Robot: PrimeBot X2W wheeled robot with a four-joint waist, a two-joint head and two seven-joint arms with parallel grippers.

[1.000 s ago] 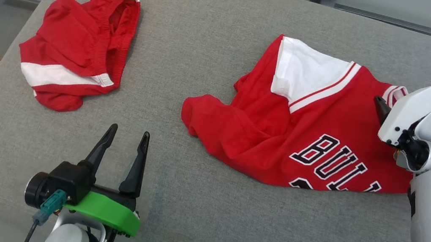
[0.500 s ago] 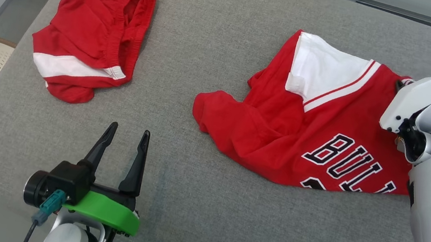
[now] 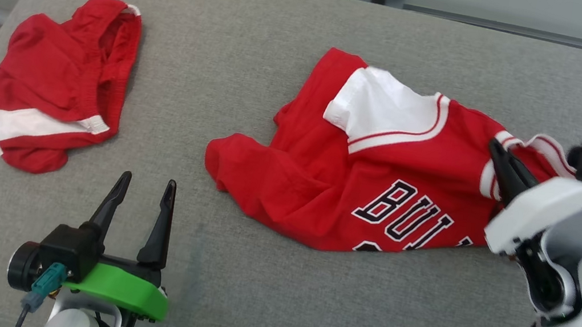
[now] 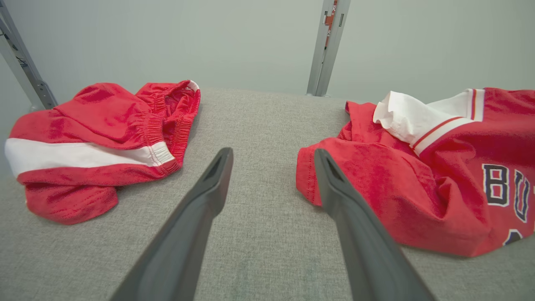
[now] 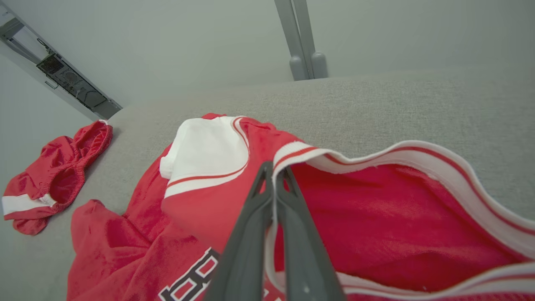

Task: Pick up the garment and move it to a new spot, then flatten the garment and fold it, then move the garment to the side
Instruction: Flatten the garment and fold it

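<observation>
The red basketball jersey (image 3: pixel 357 185) lies rumpled on the right half of the grey padded bench (image 3: pixel 265 27), one white panel turned over near its far side and a loose red corner trailing toward the middle. The right gripper (image 3: pixel 495 148) is closed on the jersey's white-and-red striped trim; in the right wrist view its two dark fingers meet with that band pinched between them (image 5: pixel 273 167). Whether the band edges the neck or an armhole cannot be told.

The left gripper (image 3: pixel 147 182) hangs open near the front edge, holding nothing, its fingers aimed between the jersey and a pair of red shorts (image 3: pixel 55 82) lying toward the left edge.

The jersey looks light, thin and limp. It will likely sag and drag when raised by one point, so the stitched trim, the firmest part, suits a grip, and a second hold on the opposite shoulder or hem would help spread it.

Black, white-outlined letters read "BUL"; the rest is covered, and a numeral below is cut off.
</observation>
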